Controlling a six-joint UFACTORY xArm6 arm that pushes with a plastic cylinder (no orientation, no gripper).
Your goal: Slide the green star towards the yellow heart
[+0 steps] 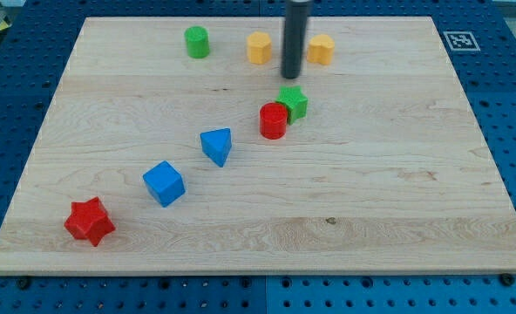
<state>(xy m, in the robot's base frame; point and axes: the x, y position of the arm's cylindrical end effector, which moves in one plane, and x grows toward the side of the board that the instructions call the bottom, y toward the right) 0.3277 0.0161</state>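
The green star [294, 102] lies a little above the board's middle, touching a red cylinder [274, 120] at its lower left. Two yellow blocks sit near the view's top. The right one looks like the yellow heart. The left one looks many-sided. My tip [291, 77] comes down from the view's top between the two yellow blocks. It sits just behind the green star, with a small gap.
A green cylinder [196, 41] stands at the top left. A blue triangle [216, 145], a blue cube [164, 183] and a red star [90, 221] run in a diagonal line towards the bottom left. The wooden board [397, 201] lies on a blue pegboard.
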